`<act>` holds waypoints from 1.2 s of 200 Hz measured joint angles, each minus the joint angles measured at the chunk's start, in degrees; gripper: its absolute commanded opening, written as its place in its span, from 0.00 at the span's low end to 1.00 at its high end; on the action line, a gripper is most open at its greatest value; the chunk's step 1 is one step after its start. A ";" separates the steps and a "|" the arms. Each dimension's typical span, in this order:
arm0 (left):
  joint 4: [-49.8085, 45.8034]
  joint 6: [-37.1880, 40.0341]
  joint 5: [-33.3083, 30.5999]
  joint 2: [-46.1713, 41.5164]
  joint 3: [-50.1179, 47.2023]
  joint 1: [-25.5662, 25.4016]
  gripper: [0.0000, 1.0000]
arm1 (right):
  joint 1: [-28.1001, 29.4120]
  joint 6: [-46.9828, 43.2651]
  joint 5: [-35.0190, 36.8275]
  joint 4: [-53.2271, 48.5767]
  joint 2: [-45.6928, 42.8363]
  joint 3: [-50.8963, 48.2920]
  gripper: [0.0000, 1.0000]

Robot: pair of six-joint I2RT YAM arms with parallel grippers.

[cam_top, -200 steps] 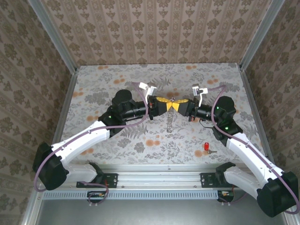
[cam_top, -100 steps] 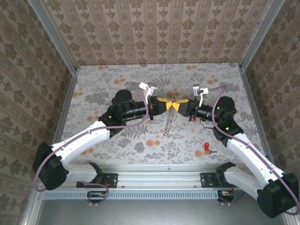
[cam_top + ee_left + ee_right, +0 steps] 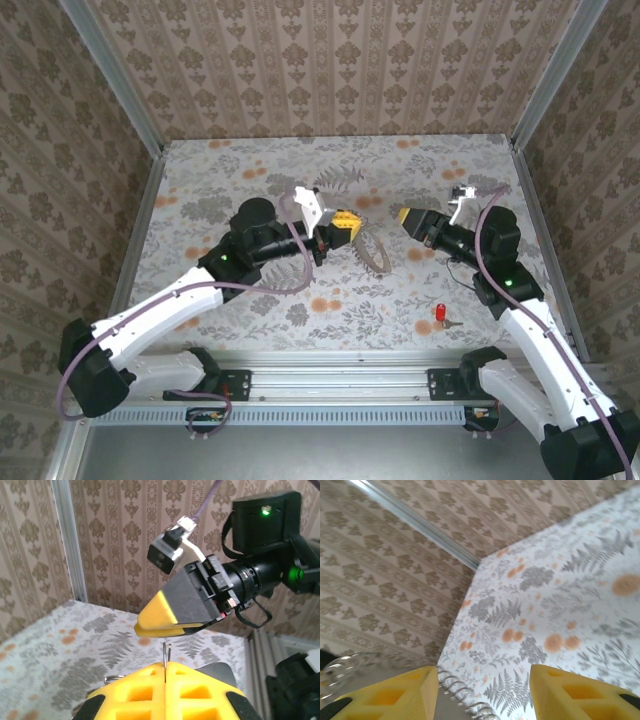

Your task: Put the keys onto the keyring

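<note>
**Top view.** Left fingers (image 3: pixel 350 222) were shut on the metal keyring with translucent coiled cord (image 3: pixel 375 250), presumably to steady it for threading. Right fingers (image 3: pixel 405 216) faced them, near. The tiny key with red plastic head (image 3: pixel 440 313) lay on the floral-patterned table (image 3: pixel 250 170), well apart from both.

**Left wrist.** The keyring (image 3: pixel 166 652) protruded from the pinched left fingers (image 3: pixel 165 670).

**Right wrist.** The fingers were parted and empty, likely free to fetch the key. The keyring's cord (image 3: pixel 462 692) lay beyond the gap.
</note>
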 measured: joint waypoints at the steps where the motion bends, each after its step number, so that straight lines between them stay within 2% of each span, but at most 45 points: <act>1: -0.02 0.33 -0.07 0.00 0.00 -0.09 0.00 | -0.04 0.09 0.13 -0.37 -0.02 0.00 0.53; 38: -0.63 11.08 -2.75 0.11 -1.99 -2.49 0.00 | -1.33 0.48 2.40 -7.65 -1.25 0.02 0.53; 80: -0.61 15.26 -4.83 0.15 -3.15 -2.69 0.00 | -2.45 0.46 4.70 -12.74 -1.99 0.02 0.54; 106: -0.09 15.39 -7.08 0.15 -4.15 -3.04 0.00 | -2.62 0.26 8.24 -18.01 -0.66 0.02 0.58; 152: 3.72 11.04 -11.82 0.09 -9.92 -3.48 0.00 | -2.93 2.93 19.56 -27.65 2.38 -3.82 0.64; 163: 4.26 10.05 -12.52 0.09 -10.93 -3.52 0.00 | -2.93 4.70 22.27 -29.42 2.80 -5.57 0.69; 173: 4.68 9.40 -12.96 0.09 -11.52 -3.56 0.00 | -2.93 6.27 24.68 -30.91 2.95 -7.04 0.69; 182: 4.96 8.83 -13.38 0.09 -11.78 -3.74 0.00 | -2.93 8.33 26.60 -32.13 2.95 -8.17 0.75; 211: 5.64 8.24 -13.60 0.07 -11.85 -3.85 0.00 | -2.93 13.03 30.82 -34.49 3.48 -9.75 0.76; 240: 6.40 8.20 -13.75 0.07 -11.85 -3.85 0.00 | -2.93 17.57 31.93 -35.04 5.33 -11.30 0.71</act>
